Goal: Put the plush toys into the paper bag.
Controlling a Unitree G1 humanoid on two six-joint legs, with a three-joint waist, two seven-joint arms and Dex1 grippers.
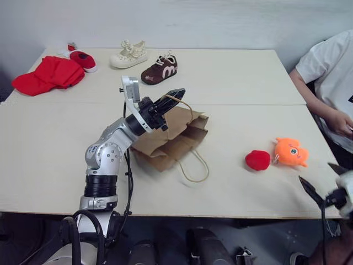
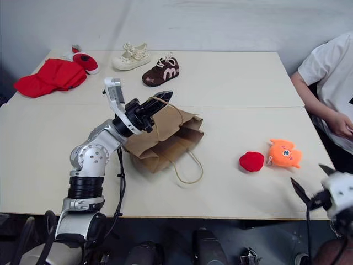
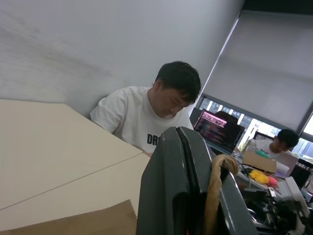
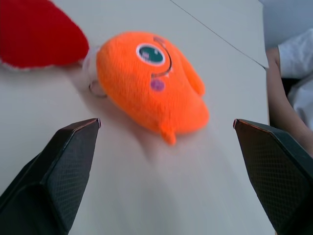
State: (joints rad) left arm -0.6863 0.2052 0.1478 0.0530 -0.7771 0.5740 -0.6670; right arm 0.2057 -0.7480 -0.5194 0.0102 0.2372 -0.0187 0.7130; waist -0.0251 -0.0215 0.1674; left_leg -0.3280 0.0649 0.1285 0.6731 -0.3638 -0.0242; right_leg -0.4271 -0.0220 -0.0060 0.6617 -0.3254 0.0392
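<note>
The brown paper bag (image 1: 165,141) lies crumpled at the middle of the table. My left gripper (image 1: 174,95) is shut on one of its tan cord handles (image 3: 215,191) and holds that handle up above the bag. The other handle (image 1: 194,167) lies flat on the table. To the right lie the two plush toys side by side, the red one (image 1: 258,160) and the fuzzy orange one (image 1: 290,152). My right gripper (image 1: 324,179) stands open near the table's front right corner. It points at the orange toy (image 4: 146,83) from a short way off, with the red toy (image 4: 34,29) beside it.
At the far left lie a red cloth heap (image 1: 48,74) and a small red shoe (image 1: 83,59). A cream shoe (image 1: 128,55) and a brown shoe (image 1: 160,70) sit at the back. A person (image 1: 331,72) sits at the table's right side, a forearm resting near the toys.
</note>
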